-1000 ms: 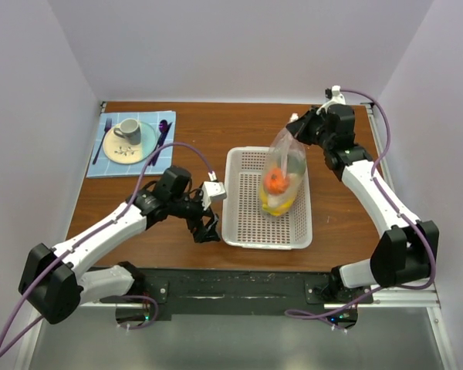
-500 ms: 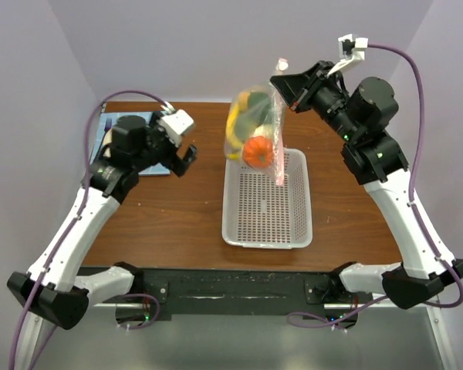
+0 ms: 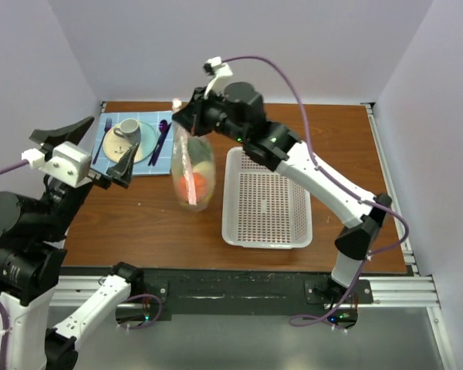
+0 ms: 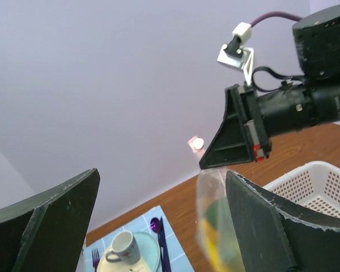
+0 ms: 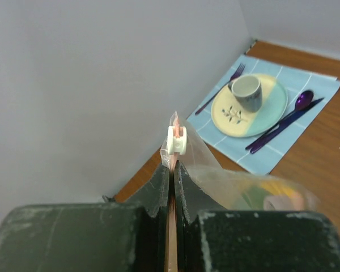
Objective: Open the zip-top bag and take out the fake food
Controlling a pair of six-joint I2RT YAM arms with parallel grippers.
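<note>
The zip-top bag (image 3: 193, 173) hangs upright just left of the basket, and my right gripper (image 3: 184, 123) is shut on its pink zip strip. The right wrist view has the jaws (image 5: 172, 167) closed flat on the strip, with the white slider (image 5: 177, 140) just beyond the fingertips. The fake food (image 3: 191, 183) lies in the bag's bottom: an orange piece, with yellow and pale pieces around it. My left gripper (image 3: 92, 146) is raised high at the left, open and holding nothing. In the left wrist view the bag (image 4: 215, 226) hangs by the right finger (image 4: 272, 226).
A white perforated basket (image 3: 266, 231) stands to the right of the bag. At the back left a blue placemat (image 3: 143, 166) carries a plate (image 3: 147, 146), a cup (image 3: 128, 129), a fork (image 3: 105, 132) and a purple spoon (image 3: 163, 131). Walls close in the table on three sides.
My right arm has swung the bag from above the basket to its left and raised it. My left arm has risen toward the camera, still open.
</note>
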